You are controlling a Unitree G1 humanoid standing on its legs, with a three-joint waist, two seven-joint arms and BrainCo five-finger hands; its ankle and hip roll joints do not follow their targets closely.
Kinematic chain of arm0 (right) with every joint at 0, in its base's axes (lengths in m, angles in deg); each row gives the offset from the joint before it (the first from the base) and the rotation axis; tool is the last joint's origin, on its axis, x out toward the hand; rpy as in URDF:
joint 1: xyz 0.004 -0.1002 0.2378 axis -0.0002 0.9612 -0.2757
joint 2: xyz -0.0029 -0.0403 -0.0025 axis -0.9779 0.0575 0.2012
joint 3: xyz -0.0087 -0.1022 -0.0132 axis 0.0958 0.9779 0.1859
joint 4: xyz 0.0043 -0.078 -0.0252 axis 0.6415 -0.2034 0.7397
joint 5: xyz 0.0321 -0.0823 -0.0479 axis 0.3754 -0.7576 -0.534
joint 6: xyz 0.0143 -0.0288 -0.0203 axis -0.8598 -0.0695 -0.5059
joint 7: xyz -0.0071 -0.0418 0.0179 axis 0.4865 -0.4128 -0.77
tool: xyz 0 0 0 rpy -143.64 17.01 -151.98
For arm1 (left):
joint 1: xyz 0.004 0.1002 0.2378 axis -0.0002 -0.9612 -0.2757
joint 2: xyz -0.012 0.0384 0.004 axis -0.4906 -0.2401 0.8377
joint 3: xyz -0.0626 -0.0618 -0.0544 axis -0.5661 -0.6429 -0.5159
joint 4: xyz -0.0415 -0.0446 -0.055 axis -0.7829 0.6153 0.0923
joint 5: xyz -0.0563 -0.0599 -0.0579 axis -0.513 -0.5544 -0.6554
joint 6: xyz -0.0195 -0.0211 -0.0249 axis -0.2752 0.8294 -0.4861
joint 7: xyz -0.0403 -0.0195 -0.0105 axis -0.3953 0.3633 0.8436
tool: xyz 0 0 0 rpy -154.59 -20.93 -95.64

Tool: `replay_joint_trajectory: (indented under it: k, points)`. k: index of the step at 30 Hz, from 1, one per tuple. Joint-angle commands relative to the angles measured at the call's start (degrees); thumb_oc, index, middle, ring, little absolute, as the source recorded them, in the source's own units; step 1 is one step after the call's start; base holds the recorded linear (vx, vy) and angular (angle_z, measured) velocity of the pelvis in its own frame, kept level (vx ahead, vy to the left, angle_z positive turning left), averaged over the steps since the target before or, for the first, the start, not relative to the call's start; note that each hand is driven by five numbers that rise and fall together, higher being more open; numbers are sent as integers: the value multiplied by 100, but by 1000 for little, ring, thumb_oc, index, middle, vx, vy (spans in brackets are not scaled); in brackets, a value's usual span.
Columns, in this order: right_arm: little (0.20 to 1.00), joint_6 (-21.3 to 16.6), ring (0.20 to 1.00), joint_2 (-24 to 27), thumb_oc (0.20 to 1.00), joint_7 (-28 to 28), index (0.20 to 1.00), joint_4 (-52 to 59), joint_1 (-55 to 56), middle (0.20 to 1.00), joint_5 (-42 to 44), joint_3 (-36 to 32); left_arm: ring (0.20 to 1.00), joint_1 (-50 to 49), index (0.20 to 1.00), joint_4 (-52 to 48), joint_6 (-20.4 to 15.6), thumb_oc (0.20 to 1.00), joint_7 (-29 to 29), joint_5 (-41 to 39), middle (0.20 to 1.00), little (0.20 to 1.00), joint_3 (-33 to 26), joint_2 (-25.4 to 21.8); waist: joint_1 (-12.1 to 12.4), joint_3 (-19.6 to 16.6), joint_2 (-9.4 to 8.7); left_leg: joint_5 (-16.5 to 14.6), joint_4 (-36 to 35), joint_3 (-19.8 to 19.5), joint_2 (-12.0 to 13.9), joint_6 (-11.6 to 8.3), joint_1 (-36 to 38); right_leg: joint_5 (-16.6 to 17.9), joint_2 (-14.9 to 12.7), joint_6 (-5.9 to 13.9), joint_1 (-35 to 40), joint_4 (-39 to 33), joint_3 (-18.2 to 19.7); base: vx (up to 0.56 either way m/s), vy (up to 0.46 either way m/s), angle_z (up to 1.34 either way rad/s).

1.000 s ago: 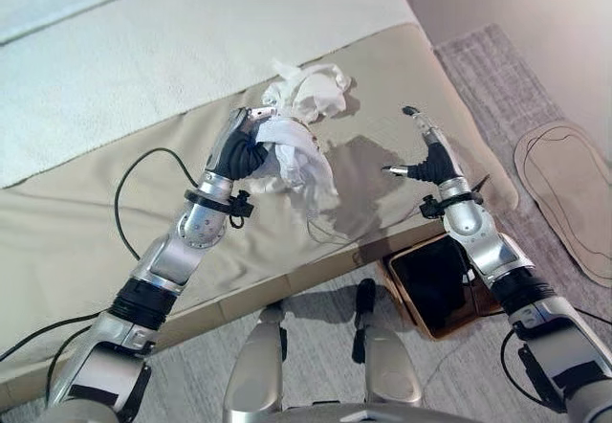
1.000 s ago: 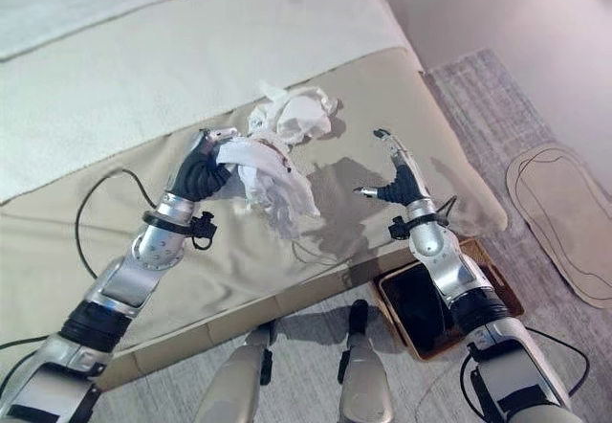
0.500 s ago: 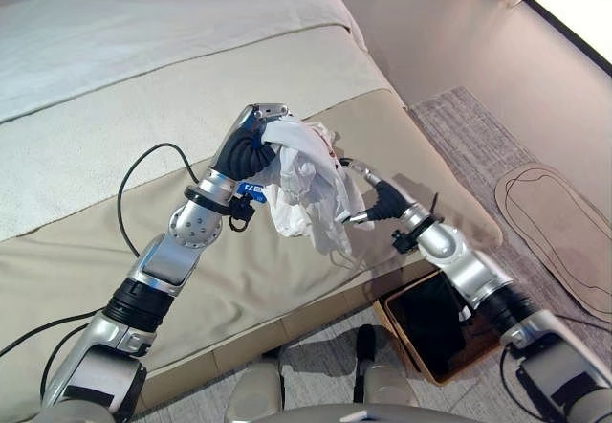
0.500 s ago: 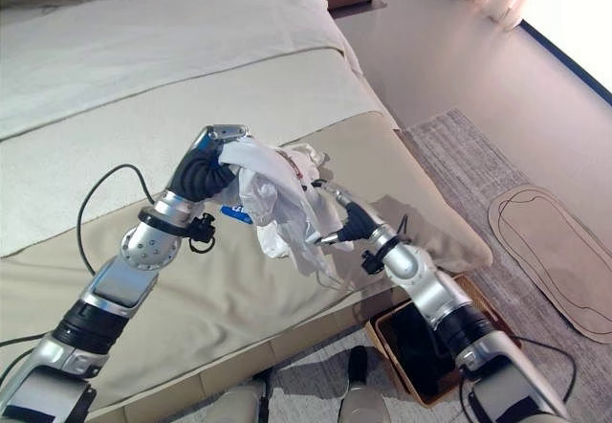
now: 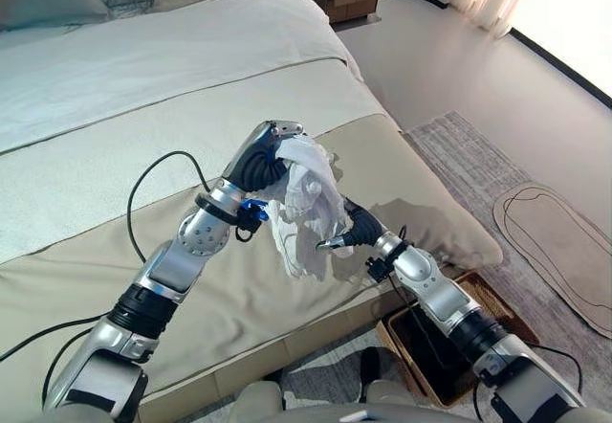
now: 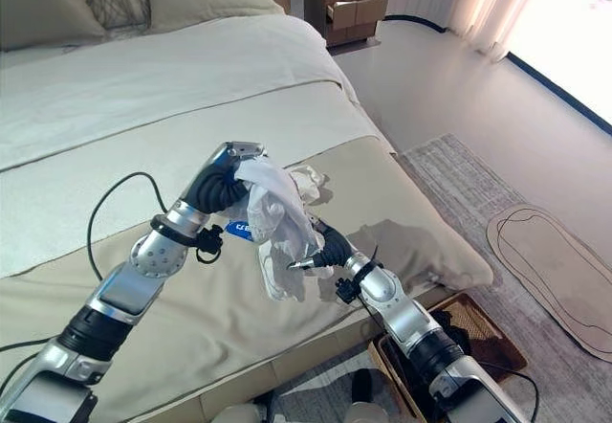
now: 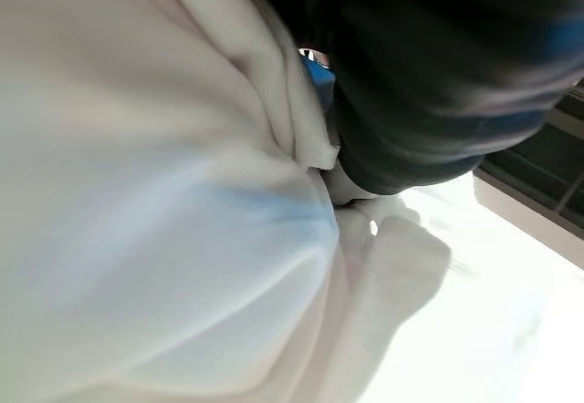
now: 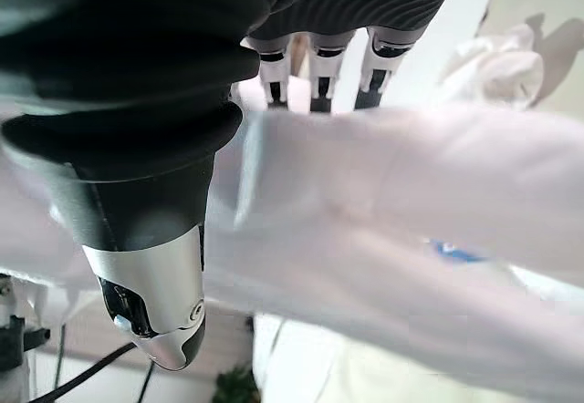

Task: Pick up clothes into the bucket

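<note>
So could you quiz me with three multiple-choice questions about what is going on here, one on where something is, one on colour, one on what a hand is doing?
1. Where is the bucket?
A. on the bed
B. on the floor beside the bed
C. on the oval mat

2. What colour is the garment?
A. white
B. red
C. black

3. What is the left hand doing?
A. lying flat on the bed
B. gripping the garment, raised above the bed
C. reaching into the bucket

Answers: 1 B, it stands at the bed's near corner. 2 A, the cloth is white. 3 B, the cloth hangs from its curled fingers.
</note>
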Motion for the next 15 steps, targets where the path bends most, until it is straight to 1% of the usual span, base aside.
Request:
replay_joint_trajectory:
  k: [1,3,4,6,7,10,15]
  points:
    - [1000,-147,1000,-343,1000,-268,1000,101,-172,1000,218,127,200,161,200,-361,-167,200,-95,-21,200,200,11,153,107,-297,-147,-494,369,302,-31,68,97,-38,-143,233,-103,322,-104,0,0,0]
    - [1000,-95,1000,-599,1000,-628,1000,-88,-220,1000,71,119,200,144,200,-475,-90,200,-188,-42,200,200,50,260,116,-310,-133,-494,358,301,-34,78,103,-30,-139,232,-98,312,-94,3,-2,-4]
    - [1000,-97,1000,-605,1000,-636,1000,-94,-222,1000,64,122,200,143,200,-476,-88,200,-191,-39,200,200,52,258,116,-310,-135,-493,357,302,-34,78,104,-30,-139,232,-98,312,-93,0,2,-3]
    - [1000,-66,1000,-759,1000,-916,1000,-121,-261,1000,-122,147,200,121,200,-557,-15,200,-300,-112,200,200,109,391,119,-316,-115,-496,359,314,-43,88,110,-26,-140,226,-91,312,-89,0,0,0]
    - [1000,-68,1000,-761,1000,-919,1000,-125,-264,1000,-124,147,200,122,200,-558,-13,200,-300,-112,200,200,110,391,119,-315,-116,-496,359,314,-43,89,110,-26,-140,226,-90,311,-89,0,0,0]
    - [1000,-10,1000,-930,1000,-1002,1000,-171,-360,1000,-112,261,200,81,200,-724,27,200,-350,-340,200,200,180,580,132,-310,-104,-494,369,302,-52,93,105,-25,-139,216,-97,311,-91,0,0,0]
    - [1000,31,1000,-1001,1000,-1042,1000,-181,-467,1000,-61,367,200,78,200,-785,64,200,-339,-580,200,200,264,711,154,-304,-114,-486,380,295,-47,93,99,-37,-137,200,-72,313,-107,0,0,0]
